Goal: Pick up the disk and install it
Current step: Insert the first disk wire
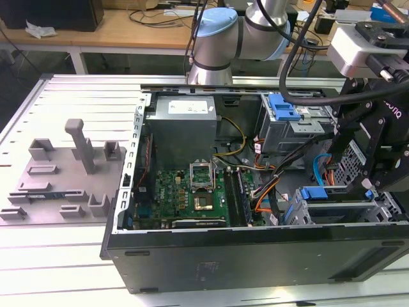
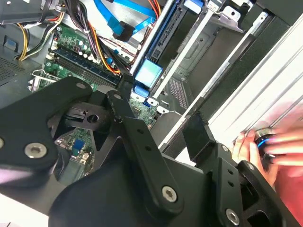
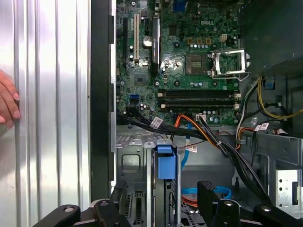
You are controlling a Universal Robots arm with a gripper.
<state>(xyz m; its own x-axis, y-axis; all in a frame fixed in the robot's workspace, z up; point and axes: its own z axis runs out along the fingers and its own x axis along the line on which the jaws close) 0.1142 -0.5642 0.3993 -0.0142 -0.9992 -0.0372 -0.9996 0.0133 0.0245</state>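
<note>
The disk (image 1: 335,210) stands on edge in the grey drive cage at the exterior view's right end of the open computer case. Its blue carrier tab (image 3: 166,161) sticks out of the slot and also shows in the second wrist view (image 2: 148,74). My gripper (image 1: 364,182) hangs just above the cage. In the first wrist view my gripper (image 3: 163,191) is open, with one black finger (image 3: 118,196) on each side of the blue rail and a gap to each. In the second wrist view my gripper (image 2: 156,106) looks the same.
The motherboard (image 1: 192,192), power supply (image 1: 182,125) and loose cables (image 3: 208,137) fill the case. A second cage with a blue latch (image 1: 284,107) sits behind. A grey fixture (image 1: 64,169) lies on the table. A person's hand (image 3: 7,101) rests beside the case.
</note>
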